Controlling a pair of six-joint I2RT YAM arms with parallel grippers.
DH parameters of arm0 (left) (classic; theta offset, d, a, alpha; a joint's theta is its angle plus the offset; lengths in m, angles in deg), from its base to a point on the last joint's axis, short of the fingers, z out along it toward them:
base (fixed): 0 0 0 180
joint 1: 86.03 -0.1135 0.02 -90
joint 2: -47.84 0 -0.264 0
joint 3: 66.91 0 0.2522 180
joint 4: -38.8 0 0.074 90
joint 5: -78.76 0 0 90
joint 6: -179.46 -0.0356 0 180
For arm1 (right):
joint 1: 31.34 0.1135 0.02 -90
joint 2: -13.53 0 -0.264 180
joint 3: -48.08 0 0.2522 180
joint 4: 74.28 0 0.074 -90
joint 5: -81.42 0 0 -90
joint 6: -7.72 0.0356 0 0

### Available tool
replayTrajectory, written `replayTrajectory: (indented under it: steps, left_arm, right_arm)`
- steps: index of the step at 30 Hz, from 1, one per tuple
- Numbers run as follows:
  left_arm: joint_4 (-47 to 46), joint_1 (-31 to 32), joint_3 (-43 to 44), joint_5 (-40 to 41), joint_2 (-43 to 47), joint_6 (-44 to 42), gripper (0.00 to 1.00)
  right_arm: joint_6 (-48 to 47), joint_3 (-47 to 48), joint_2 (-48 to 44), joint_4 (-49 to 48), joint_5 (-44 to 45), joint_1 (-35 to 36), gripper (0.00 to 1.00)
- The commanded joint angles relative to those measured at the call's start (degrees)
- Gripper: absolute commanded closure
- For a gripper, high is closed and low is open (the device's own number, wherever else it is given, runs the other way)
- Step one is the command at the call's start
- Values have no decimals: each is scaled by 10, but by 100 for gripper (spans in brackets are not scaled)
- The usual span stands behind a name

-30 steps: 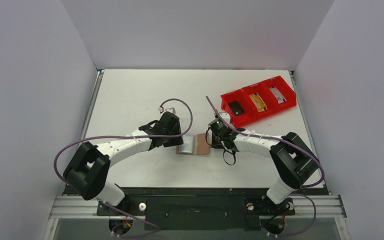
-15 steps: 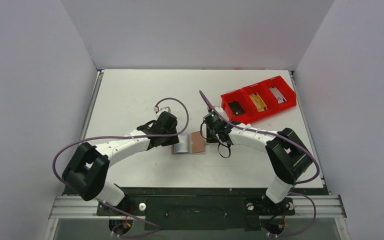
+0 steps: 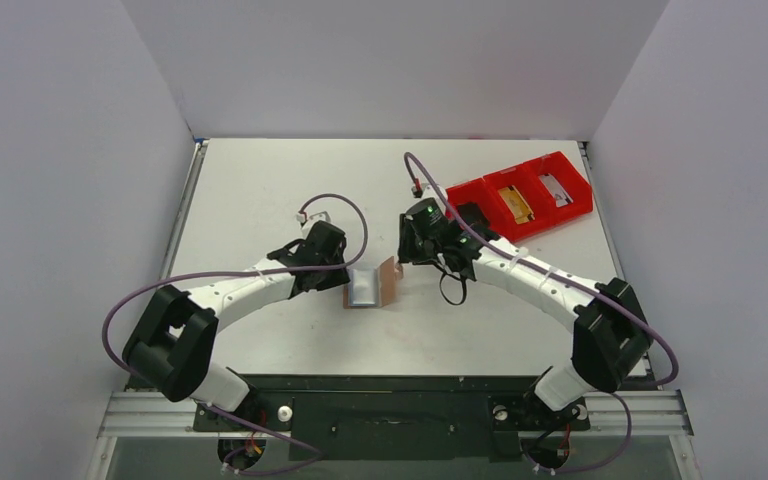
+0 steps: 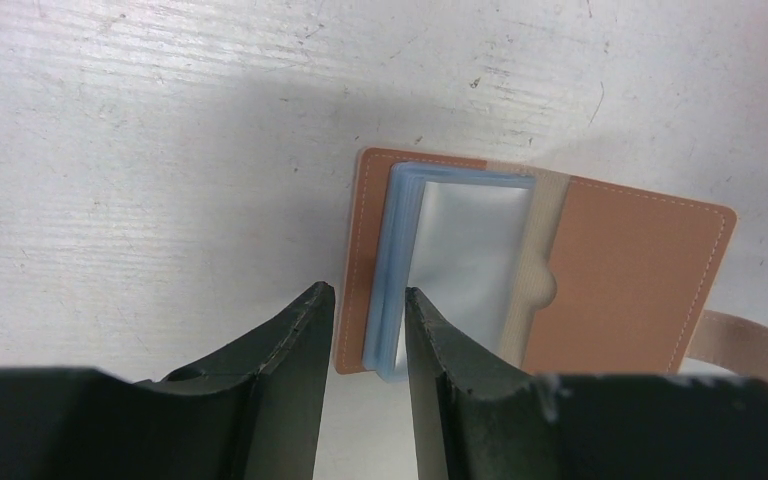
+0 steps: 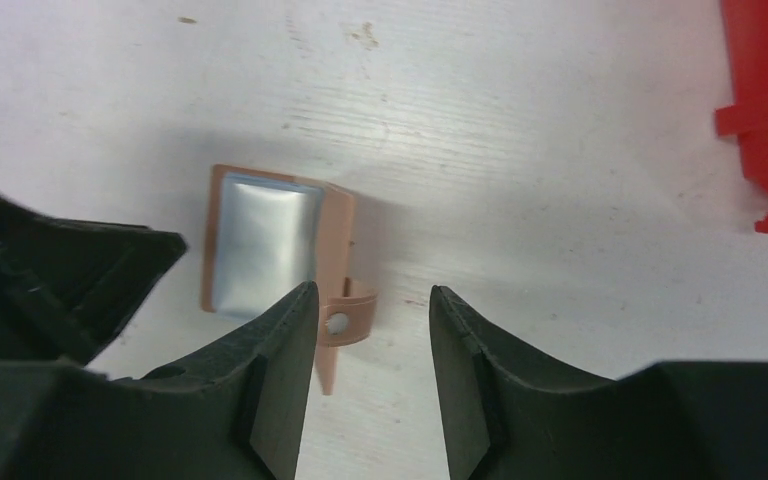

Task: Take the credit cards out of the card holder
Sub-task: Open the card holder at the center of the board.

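Left tool is nearly closed, just a thin slot between its jaws. The near edge of the card holder and its stack of blue-edged clear sleeves sit right in that slot. Can't tell if it's actually pinching or just pinning the thing to the table; my guess is it's there as an anchor.

Right tool hangs over the other side, jaws spread fairly wide with nothing in them. The snap tab is just beside one of its fingers. The tan flap ahead of it stands tilted up, so the holder lies open, probably to get at the sleeves.

The red tray sits well apart, off to the right tool's right, and is likely the drop spot.

No brand or readable writing anywhere. The sleeves look silvery and I can't make out any cards in them.
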Motion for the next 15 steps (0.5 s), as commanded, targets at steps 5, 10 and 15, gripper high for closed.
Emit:
replayTrajectory:
  steps: [5,10,15]
  left_arm:
    - [-20,-21,5,10,16,-1,70]
    - [-18,-46,-9,0,22,1,72]
    - [-35,-48,-29,-13,26,-1,73]
  right_arm:
    - [36,85,31,5,-43,79,71]
    - [56,91,94,-29,-75,75,86]
    - [53,64,131,-52,-88,54,87]
